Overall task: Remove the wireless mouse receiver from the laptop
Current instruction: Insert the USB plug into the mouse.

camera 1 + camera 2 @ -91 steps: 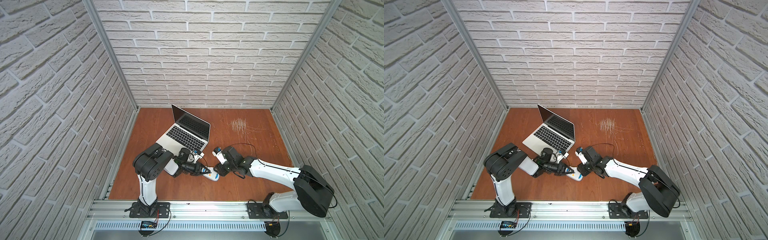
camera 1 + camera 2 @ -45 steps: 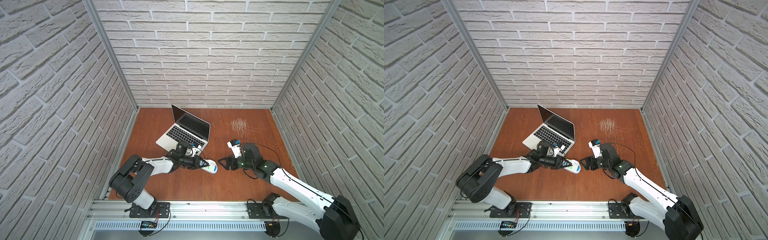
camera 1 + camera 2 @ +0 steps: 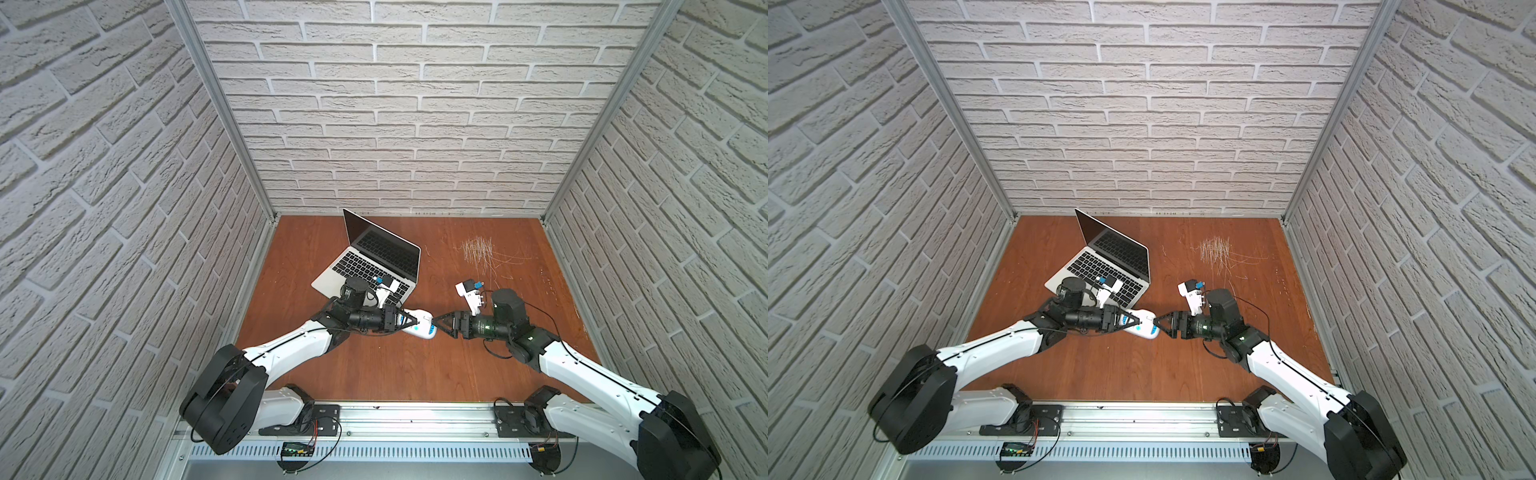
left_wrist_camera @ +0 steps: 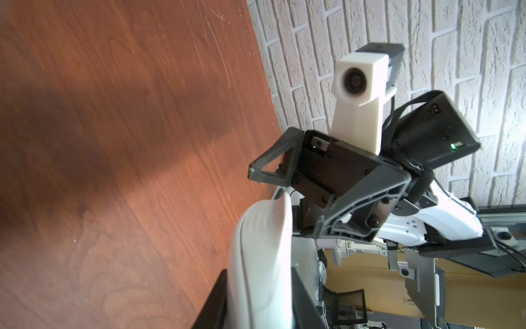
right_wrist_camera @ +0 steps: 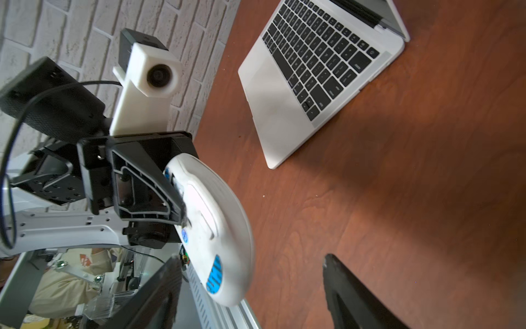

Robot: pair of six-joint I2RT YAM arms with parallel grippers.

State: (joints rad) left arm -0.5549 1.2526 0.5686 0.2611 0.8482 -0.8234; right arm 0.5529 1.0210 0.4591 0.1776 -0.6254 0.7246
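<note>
We have the left gripper (image 3: 409,322) clamped on the white mouse (image 3: 420,327), holding it on edge over the middle of the table (image 3: 374,374). Its free end faces the right gripper (image 3: 437,324), whose jaws gape wide at the mouse's tip; touching or not, we cannot tell. The laptop (image 3: 365,266) sits open, far and left of centre, with no gripper at it. We spot no receiver, it's too small. We judge this a mouse-handling step; next the right gripper must narrow for a fine pinch. Count: one laptop, one mouse, two grippers.
</note>
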